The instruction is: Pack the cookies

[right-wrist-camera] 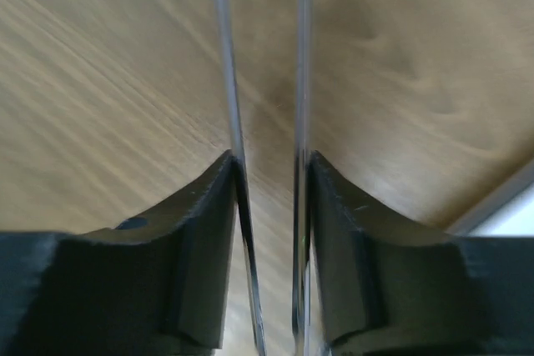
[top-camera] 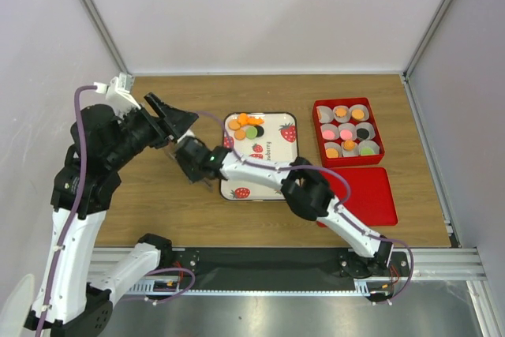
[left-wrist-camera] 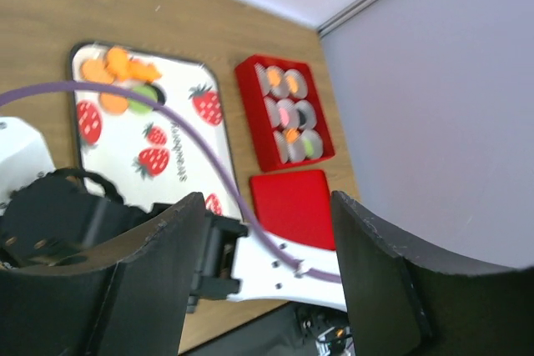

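Cookies (top-camera: pixel 246 127) on tray (top-camera: pixel 272 121): thin, light, stiff, slippery; I would nip their rims. Right gripper (right-wrist-camera: pixel 265 206) narrow gap, metal tongs held; left gripper (left-wrist-camera: pixel 267 273) spread.

we list a wooden table (top-camera: pixel 158 211) with a mid-brown grain running across its width, seen clearly from above and close up in the right wrist view. we list three pale panels enclosing it: a back wall (top-camera: pixel 268 13), a left wall (top-camera: pixel 39 61) and a right wall (top-camera: pixel 465 100), all plain and off-white to light grey. we note metal corner posts (top-camera: pixel 95 13) where the panels meet, slanting towards the table's far corners. we list an aluminium rail (top-camera: pixel 442 260) along the near edge, above a grey metal surface (top-camera: pixel 316 313). we record soft, even lighting with faint shadows.
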Action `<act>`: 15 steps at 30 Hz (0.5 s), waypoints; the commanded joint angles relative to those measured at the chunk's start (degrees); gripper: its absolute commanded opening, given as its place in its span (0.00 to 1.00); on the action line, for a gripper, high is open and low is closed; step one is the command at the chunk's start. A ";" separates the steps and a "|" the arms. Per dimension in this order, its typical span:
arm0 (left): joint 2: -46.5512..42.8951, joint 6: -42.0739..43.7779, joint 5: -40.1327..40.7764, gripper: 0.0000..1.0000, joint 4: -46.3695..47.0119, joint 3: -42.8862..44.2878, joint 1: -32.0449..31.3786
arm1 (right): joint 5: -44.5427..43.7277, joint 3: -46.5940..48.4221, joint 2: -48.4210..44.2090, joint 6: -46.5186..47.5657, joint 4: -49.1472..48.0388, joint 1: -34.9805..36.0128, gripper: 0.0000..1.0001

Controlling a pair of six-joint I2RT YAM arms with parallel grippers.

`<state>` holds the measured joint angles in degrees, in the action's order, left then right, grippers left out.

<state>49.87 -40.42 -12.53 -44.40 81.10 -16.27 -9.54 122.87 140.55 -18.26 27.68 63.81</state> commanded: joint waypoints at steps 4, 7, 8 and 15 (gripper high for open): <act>-0.38 1.14 1.90 0.68 -7.97 1.25 -0.25 | -6.19 6.59 6.66 3.32 -2.29 3.33 0.55; -0.12 1.14 2.69 0.68 -8.42 2.04 -0.25 | -6.19 5.46 6.32 3.76 -2.02 3.60 0.65; -0.12 1.31 2.78 0.68 -8.51 2.48 -0.25 | -6.10 4.76 5.71 3.85 -2.45 3.60 0.68; 2.60 2.02 4.45 0.70 -7.90 7.22 -0.25 | -2.68 2.64 -0.18 4.99 -4.39 2.55 0.93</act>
<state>51.68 -39.86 -9.26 -53.47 84.47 -16.27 -13.34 126.21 145.73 -14.44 25.23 67.20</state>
